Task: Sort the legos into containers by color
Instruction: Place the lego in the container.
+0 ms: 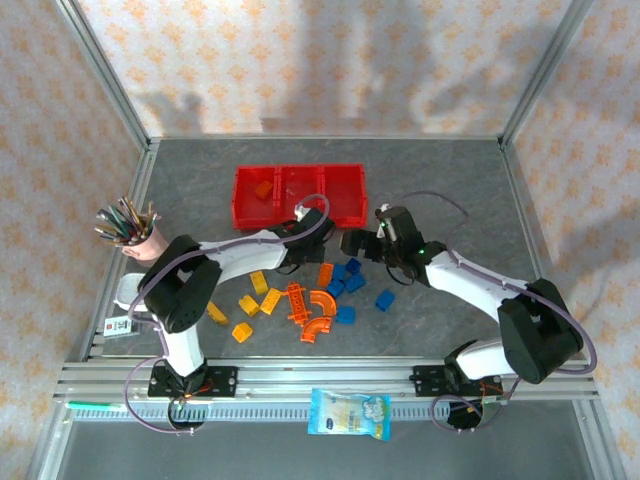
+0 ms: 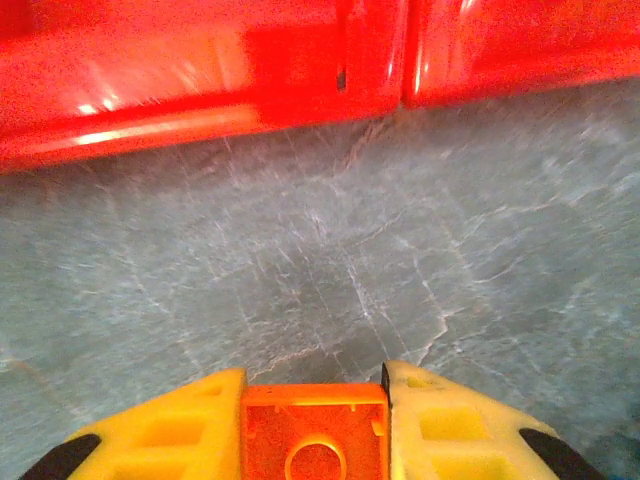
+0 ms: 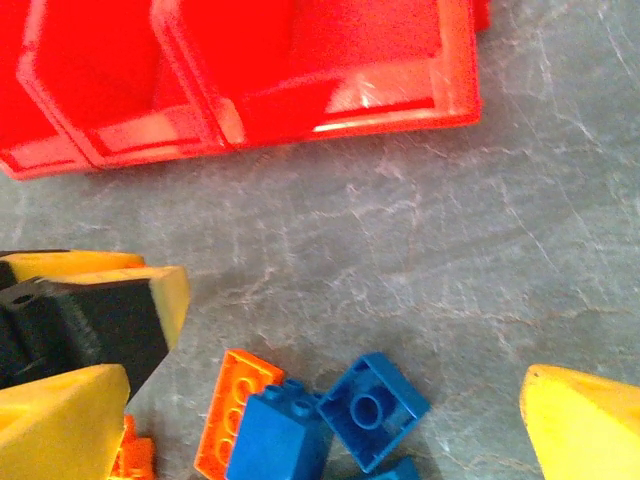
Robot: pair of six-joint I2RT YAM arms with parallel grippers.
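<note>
Left end effector point(image 2: 314, 395) grips an orange brick point(image 2: 314, 440), just short of the near wall of the 3 joined red bins point(image 2: 200, 80), above the counter point(image 2: 320, 260). The brick's hollow underside faces the wrist camera and its studs point toward the table; its long axis cannot be told. This looks like delivery of an orange piece. Next calls for lifting over the wall toward the left bin, which holds an orange piece point(image 1: 263, 188). Right end effector point(image 3: 325, 380) is spread wide over blue bricks point(image 3: 370, 410).

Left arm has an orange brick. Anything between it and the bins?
Nothing visible. Bare table lies between the orange brick in the left jaws and the near wall of the red bins.
</note>
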